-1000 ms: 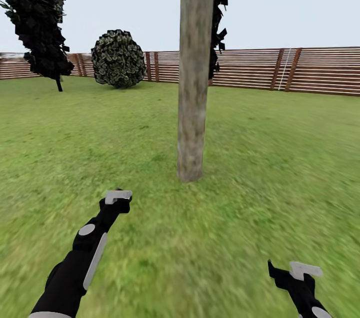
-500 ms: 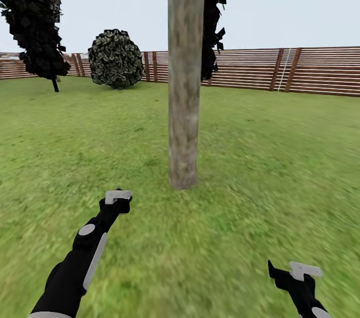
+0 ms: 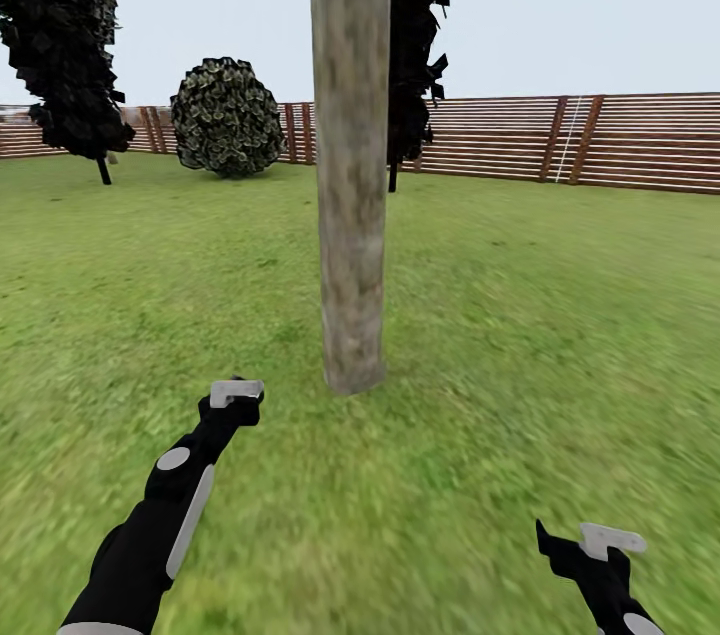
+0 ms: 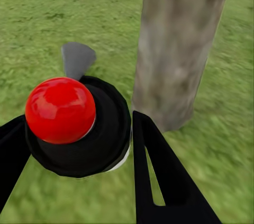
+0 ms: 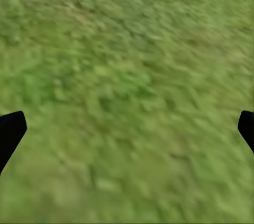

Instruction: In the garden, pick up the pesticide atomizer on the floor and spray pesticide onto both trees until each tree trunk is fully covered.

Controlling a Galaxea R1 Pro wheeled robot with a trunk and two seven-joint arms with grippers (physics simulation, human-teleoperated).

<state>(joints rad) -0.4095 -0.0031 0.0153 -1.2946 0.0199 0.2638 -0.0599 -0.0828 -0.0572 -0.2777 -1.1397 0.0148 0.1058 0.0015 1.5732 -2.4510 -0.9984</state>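
The left claw (image 4: pixel 79 144) is shut tight on the pesticide atomizer (image 4: pixel 79 128), close to the tree trunk (image 3: pixel 350 165). The right claw (image 5: pixel 127 128) is wide open over the grass (image 5: pixel 127 65), holding nothing. Far back stand a round bush (image 3: pixel 227 118) and a wooden fence (image 3: pixel 560 140).

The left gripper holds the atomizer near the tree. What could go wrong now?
1. In the left wrist view the pesticide atomizer has its grey nozzle seemingly aimed at grass beside the tree trunk, so spray may miss.
2. The trunk rises past the head view's top; high bark may stay uncovered.
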